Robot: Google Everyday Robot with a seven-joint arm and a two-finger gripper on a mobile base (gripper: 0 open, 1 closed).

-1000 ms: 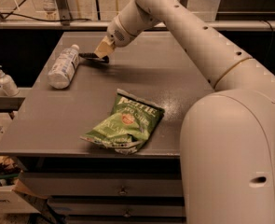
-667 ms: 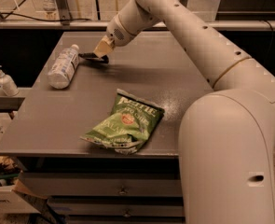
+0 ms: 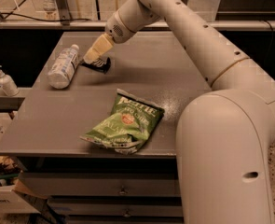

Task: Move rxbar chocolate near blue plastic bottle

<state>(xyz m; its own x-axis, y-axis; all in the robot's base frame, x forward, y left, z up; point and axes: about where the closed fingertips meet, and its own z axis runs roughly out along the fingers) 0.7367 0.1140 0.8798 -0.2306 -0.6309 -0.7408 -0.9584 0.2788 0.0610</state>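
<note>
The rxbar chocolate (image 3: 101,66), a small dark flat packet, is on the grey table (image 3: 58,115) at the back, just right of the blue plastic bottle (image 3: 64,66). The bottle is clear with a white cap and pale label and lies on its side. My gripper (image 3: 92,59) comes down from the upper right over the bar's left end, between bar and bottle. It hides part of the bar. The bar rests flat on the table.
A large green crinkled chip bag (image 3: 125,123) lies near the table's front edge. A small white pump-dispenser bottle (image 3: 5,81) stands on a lower ledge at the left. My arm (image 3: 207,45) spans the table's right side. Drawers (image 3: 123,190) are below the tabletop.
My gripper has opened and risen slightly, with the dark bar under it. The bottle and chip bag have not moved.
</note>
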